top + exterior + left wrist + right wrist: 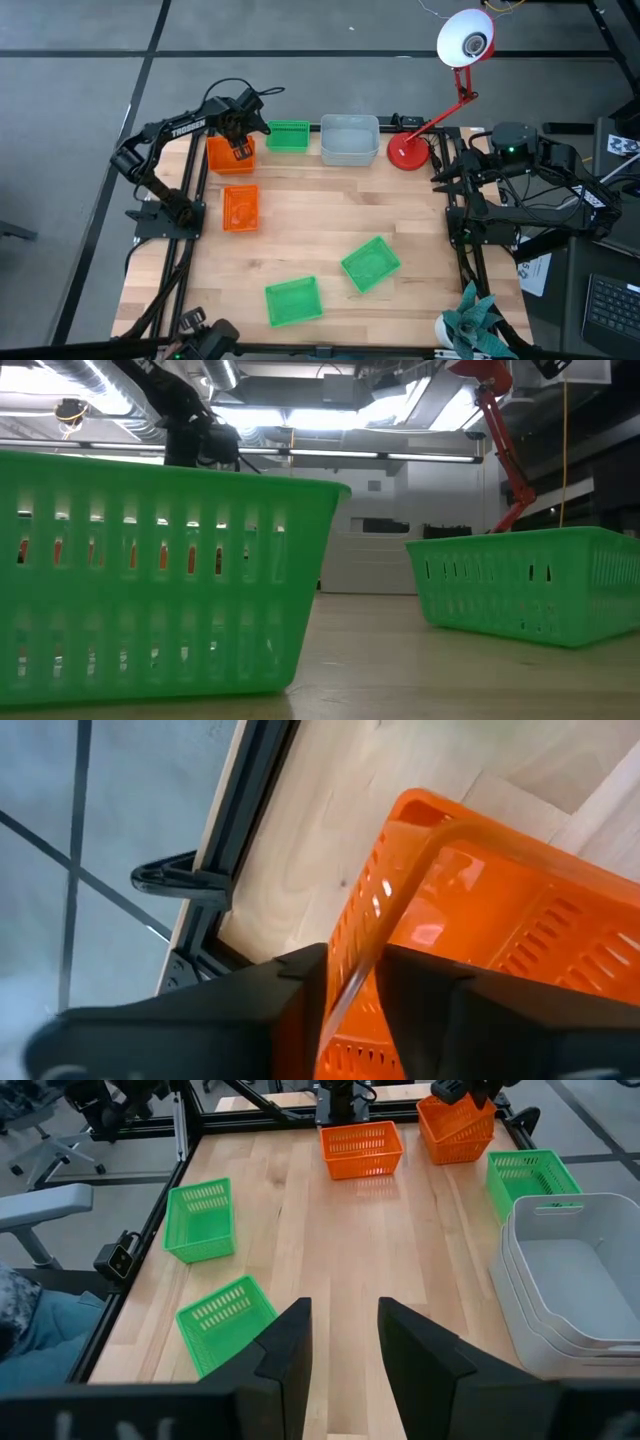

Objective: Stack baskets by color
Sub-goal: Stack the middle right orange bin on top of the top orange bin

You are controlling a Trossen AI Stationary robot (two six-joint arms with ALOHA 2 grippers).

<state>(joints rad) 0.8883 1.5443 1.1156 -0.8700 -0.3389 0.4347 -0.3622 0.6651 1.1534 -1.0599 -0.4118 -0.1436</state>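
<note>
The grey-white baskets [349, 138] are nested, two orange ones apparently stacked under the left gripper [240, 150], whose fingers straddle a rim of the orange stack [480, 940]; a lone orange basket [240, 208] and three scattered green baskets [371, 263] remain, while the right gripper [340, 1342] waits with jaws apart.

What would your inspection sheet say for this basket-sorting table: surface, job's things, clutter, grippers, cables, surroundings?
Surface: wooden table, no spills seen.
Job's things: orange stack back left, lone orange basket in front of it; back green basket; tilted green basket and front green basket lying apart; grey-white stack.
Clutter: red lamp at the back.
Grippers: left gripper at the orange stack's rim; right gripper open, at the right edge.
Cables: black loops on the left arm.
Surroundings: plant, grey floor.
</note>
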